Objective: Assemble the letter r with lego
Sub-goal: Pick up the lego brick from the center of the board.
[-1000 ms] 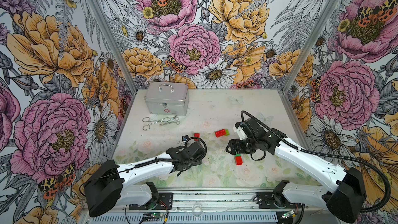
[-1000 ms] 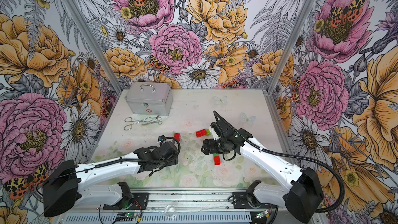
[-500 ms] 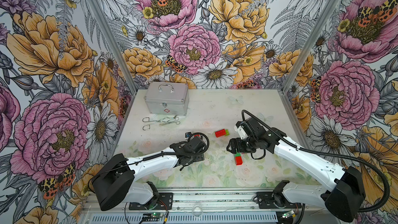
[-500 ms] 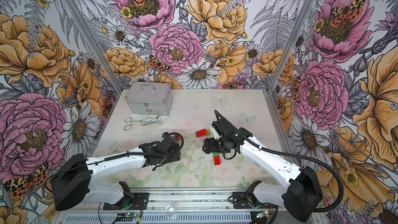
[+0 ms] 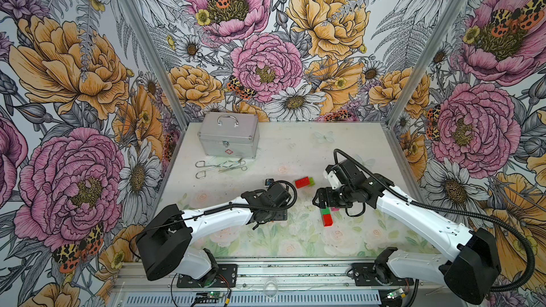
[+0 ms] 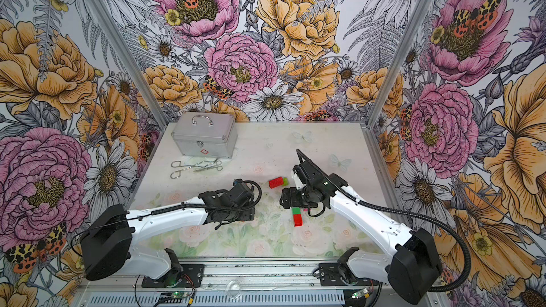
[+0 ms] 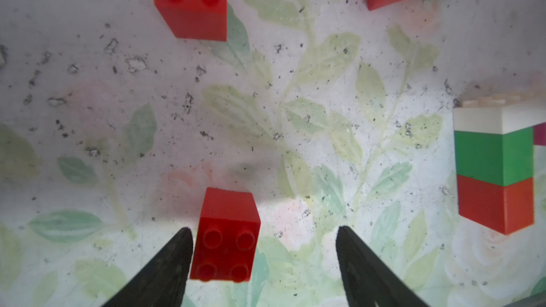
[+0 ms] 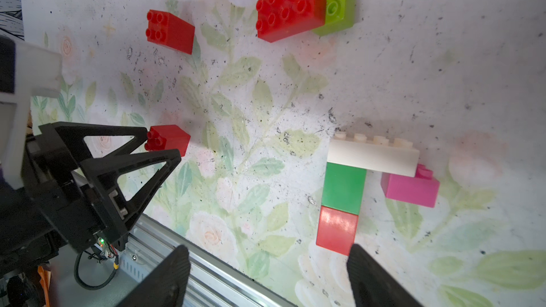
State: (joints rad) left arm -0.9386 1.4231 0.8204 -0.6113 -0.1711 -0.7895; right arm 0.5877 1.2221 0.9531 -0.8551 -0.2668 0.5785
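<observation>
Now the left fingers (image 7: 177, 249) stand open around a small red brick (image 7: 226, 237), right fingers (image 8: 363, 264) open and empty; next probably centre, then close.

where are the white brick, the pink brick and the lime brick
white brick (image 8: 373, 156): right wrist view, on its long side face
pink brick (image 8: 409, 190): right wrist view, on its side face
lime brick (image 8: 336, 2): right wrist view, on its studded top
</observation>
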